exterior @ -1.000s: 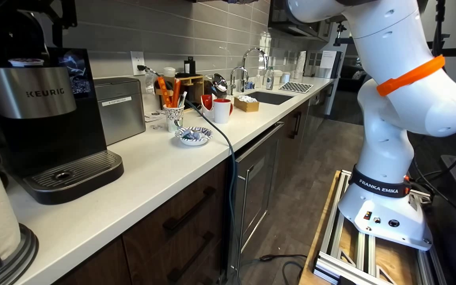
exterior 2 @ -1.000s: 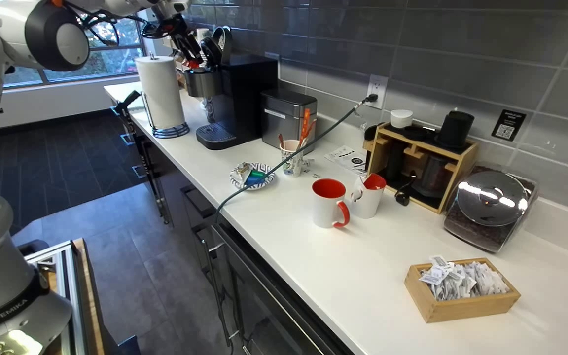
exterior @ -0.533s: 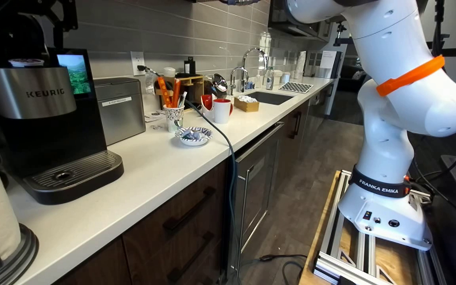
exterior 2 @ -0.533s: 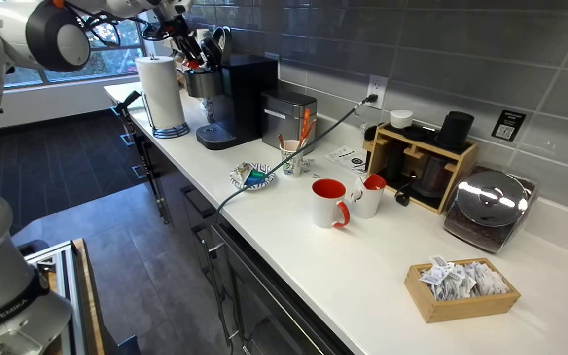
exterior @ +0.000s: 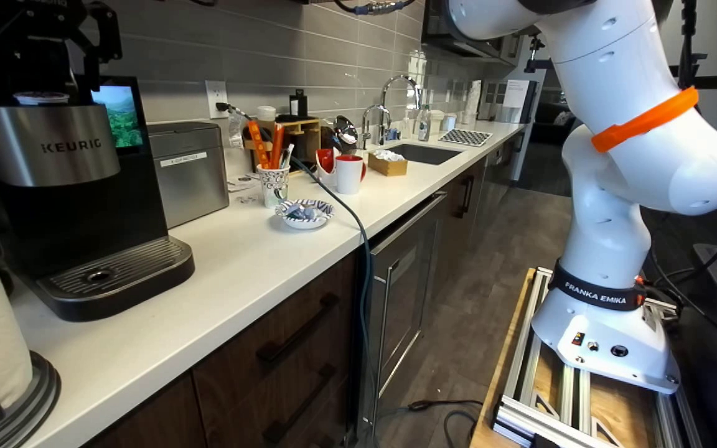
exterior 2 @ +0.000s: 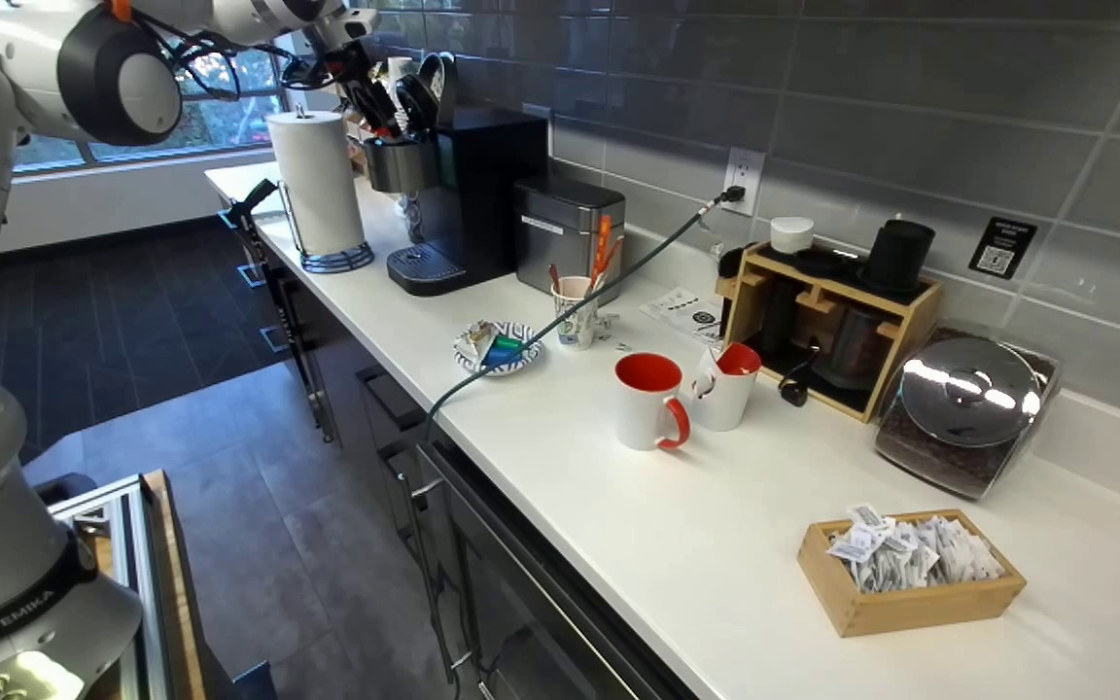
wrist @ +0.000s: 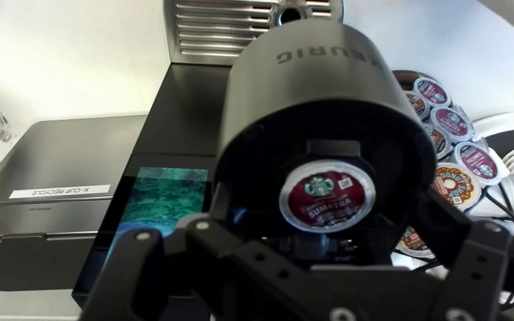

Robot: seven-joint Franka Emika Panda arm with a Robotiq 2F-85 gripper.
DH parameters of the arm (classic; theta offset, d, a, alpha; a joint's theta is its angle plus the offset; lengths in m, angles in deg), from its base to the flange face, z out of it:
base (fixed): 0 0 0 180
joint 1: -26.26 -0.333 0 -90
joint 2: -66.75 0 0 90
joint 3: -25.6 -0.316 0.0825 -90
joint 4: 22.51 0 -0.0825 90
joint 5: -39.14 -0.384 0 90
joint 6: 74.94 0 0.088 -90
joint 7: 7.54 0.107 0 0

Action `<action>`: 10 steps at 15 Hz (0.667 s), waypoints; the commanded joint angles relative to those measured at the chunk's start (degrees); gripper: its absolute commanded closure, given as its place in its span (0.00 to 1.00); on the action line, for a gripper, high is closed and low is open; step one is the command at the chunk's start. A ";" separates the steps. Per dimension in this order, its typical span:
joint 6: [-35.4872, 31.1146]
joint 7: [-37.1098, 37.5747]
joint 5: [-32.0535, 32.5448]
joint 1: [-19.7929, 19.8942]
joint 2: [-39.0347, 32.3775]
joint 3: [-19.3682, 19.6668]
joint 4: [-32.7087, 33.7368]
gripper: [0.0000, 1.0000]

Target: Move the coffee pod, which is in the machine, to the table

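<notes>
The coffee pod (wrist: 327, 196) has a maroon lid with a white rim and sits in the open holder of the machine. In an exterior view its rim (exterior: 41, 98) shows above the silver band. The machine (exterior: 63, 146) is black with its top open; it also shows in an exterior view (exterior 2: 492, 194) and the wrist view (wrist: 306, 76). My gripper (wrist: 330, 200) is open above the holder, its fingers spread wide on both sides of the pod and apart from it. It also shows in both exterior views (exterior: 41, 62) (exterior 2: 383, 115). The table (exterior: 240, 261) is the pale countertop.
A silver K-cup recycle box (wrist: 56, 165) stands beside the machine. Several loose pods (wrist: 455, 125) lie on its opposite side, near the paper towel roll (exterior 2: 315, 185). A patterned bowl (exterior: 304, 213), a paper cup (exterior: 273, 186) and a cable (exterior: 365, 249) are on the counter.
My gripper has moved slightly down toward the holder and the pod, staying open. The machine's screen went from a dark picture to a green landscape. The pod has not moved.
</notes>
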 commanded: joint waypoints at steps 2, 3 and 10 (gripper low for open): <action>-1.13 1.40 0.17 -0.20 -0.58 0.18 -0.22 0.00; -1.11 1.47 0.20 -0.29 -0.65 0.15 -0.23 0.00; -2.19 2.06 0.37 -0.63 -1.30 0.24 0.00 0.27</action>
